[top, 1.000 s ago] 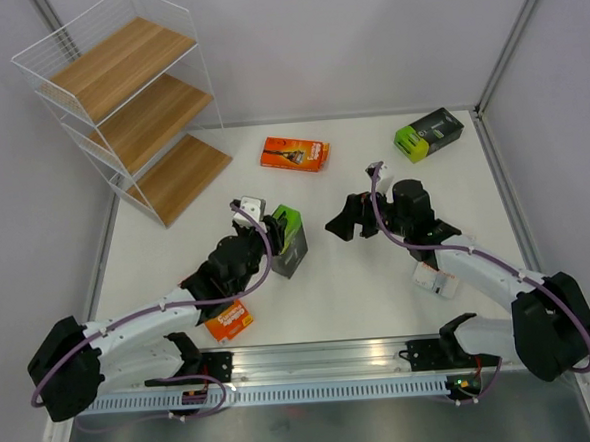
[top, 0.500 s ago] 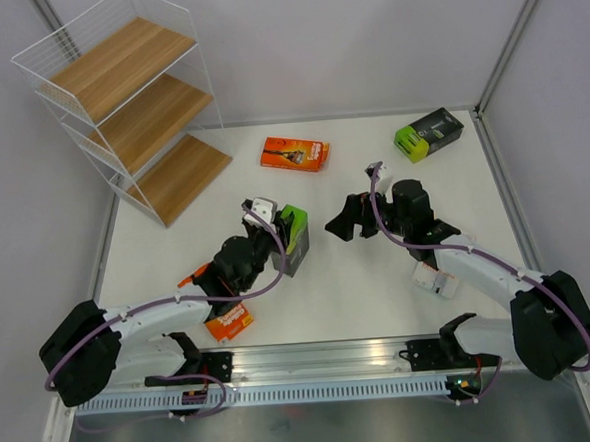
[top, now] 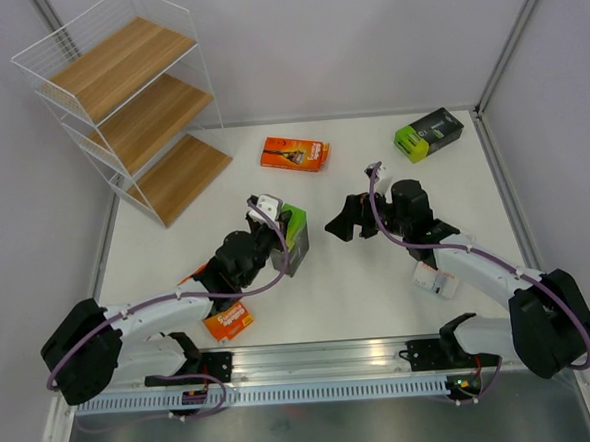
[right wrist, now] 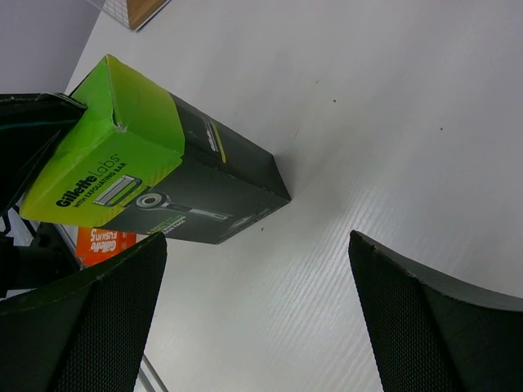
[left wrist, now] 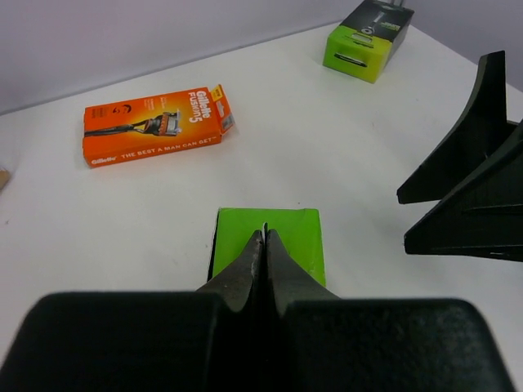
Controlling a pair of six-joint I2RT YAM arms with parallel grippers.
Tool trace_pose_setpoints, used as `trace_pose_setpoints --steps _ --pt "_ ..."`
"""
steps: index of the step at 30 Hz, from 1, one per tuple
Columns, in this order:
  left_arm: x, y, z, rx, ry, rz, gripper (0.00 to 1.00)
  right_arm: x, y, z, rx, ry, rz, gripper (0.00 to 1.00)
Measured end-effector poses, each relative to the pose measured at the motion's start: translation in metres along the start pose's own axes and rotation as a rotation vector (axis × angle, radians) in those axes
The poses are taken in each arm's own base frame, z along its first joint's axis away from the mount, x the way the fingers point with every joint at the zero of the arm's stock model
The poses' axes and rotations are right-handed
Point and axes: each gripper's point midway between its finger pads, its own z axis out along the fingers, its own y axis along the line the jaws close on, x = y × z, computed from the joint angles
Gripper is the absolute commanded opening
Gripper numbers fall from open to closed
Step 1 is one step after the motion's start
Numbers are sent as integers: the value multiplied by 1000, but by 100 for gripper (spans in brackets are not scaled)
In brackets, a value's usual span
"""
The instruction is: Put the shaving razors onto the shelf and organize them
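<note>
Task not begun: the shelf [top: 115, 64] stands with bare boards; all five shaving razors [top: 294, 153] lie on the table [top: 372, 176], well apart from it. The left gripper [left wrist: 263, 241] is clenched tip to tip over the lime-green end of one black pack [left wrist: 296, 249], a hold unconfirmed; the right gripper [right wrist: 257, 278] is spread wide, empty.

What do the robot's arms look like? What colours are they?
The left arm and right arm are white tubes with chunky black joints. A purple cable runs along each. The left gripper and right gripper have black, pointed fingers.
</note>
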Motion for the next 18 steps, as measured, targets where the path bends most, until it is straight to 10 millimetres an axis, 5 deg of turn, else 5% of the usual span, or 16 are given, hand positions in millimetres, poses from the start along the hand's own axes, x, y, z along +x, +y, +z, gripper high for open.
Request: trace_pose_setpoints --steps 18 --pt "-21 103 5 -179 46 47 2 -5 16 19 -65 -24 -8 98"
